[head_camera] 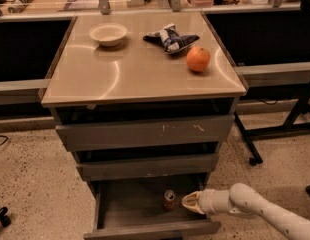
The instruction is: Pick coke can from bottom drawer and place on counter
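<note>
Red cylindrical coke can (169, 199) with a silver top stands upright in the open grey metal bottom drawer (98, 210), right of centre. Cream gripper (191, 202) lies just right of it, nose pointing left, apparently not touching; whether apart or together cannot be told.

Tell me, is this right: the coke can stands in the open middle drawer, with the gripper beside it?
Not quite: the camera view shows the coke can standing in the open bottom drawer, not the middle one, with the gripper beside it.
</note>
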Action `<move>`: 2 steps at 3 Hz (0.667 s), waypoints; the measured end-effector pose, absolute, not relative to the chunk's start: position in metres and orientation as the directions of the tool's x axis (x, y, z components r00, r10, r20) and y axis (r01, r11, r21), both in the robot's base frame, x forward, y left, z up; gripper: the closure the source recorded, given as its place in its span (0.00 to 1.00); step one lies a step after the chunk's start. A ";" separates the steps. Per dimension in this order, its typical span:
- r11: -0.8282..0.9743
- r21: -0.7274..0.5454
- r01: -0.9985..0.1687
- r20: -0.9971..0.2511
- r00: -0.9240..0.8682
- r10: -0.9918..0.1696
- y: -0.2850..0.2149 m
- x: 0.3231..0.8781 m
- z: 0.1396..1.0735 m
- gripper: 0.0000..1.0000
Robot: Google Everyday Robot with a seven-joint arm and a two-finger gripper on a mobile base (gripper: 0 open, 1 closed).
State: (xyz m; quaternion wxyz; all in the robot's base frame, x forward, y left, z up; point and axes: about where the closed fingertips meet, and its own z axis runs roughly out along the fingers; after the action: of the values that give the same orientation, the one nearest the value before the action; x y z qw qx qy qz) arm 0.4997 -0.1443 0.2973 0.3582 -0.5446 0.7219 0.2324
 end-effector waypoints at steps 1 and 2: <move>0.258 -0.074 -0.963 -0.761 -0.112 -0.639 -0.125 0.512 0.287 0.81; 0.238 -0.094 -0.967 -0.744 -0.091 -0.662 -0.116 0.521 0.278 0.72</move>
State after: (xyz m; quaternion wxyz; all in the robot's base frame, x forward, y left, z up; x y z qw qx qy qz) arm 0.5207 -0.1157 0.2784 0.3486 -0.5770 0.7055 0.2188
